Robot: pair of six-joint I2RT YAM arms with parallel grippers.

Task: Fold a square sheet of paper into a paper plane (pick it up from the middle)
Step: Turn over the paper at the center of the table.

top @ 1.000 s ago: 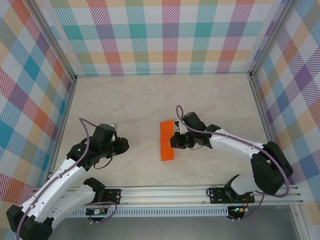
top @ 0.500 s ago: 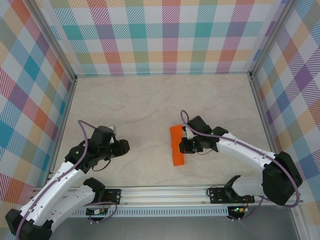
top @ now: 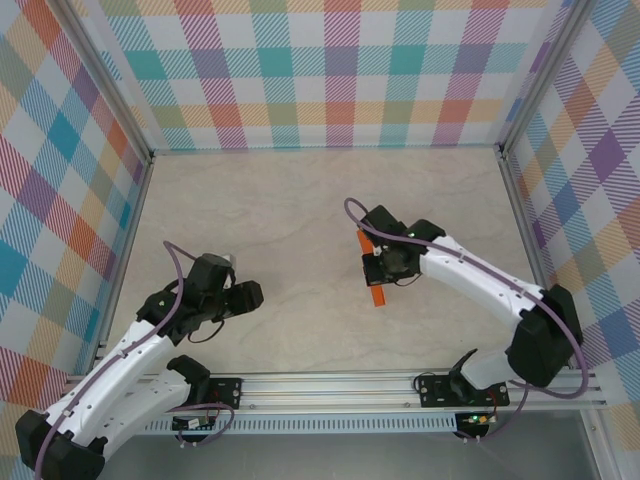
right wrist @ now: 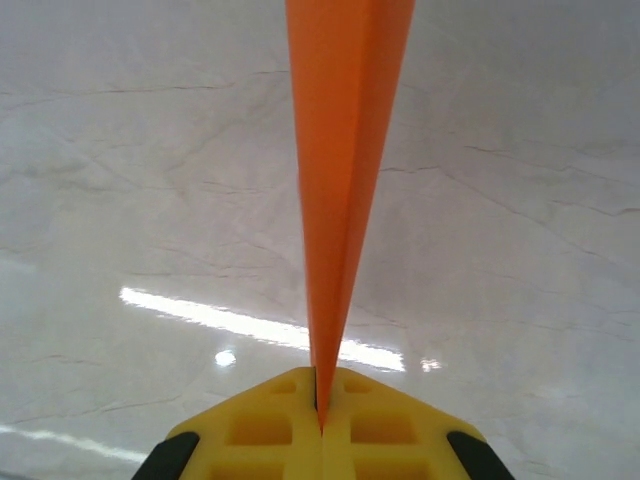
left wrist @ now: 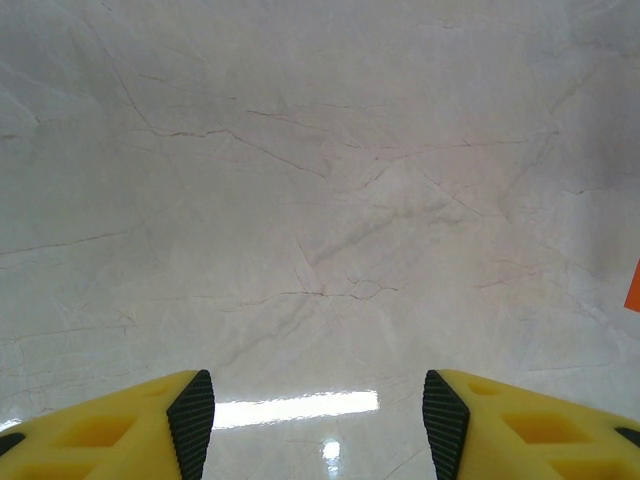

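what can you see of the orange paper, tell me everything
The orange paper is thin, plain and bright, folded into a narrow layered strip with a sharp crease. The shut right hand pinches it near the middle between its yellow fingers, and the rest runs straight out, widening away from them. From above it shows edge-on as a slim sliver right of the table's middle, partly under the hand. Whether it touches the table cannot be told.

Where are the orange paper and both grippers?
orange paper [right wrist: 345, 150]: right wrist view, folded middle.
right gripper [right wrist: 320, 395]: right wrist view, midway between the jaws.
left gripper [left wrist: 318, 420]: left wrist view, midway between the jaws.
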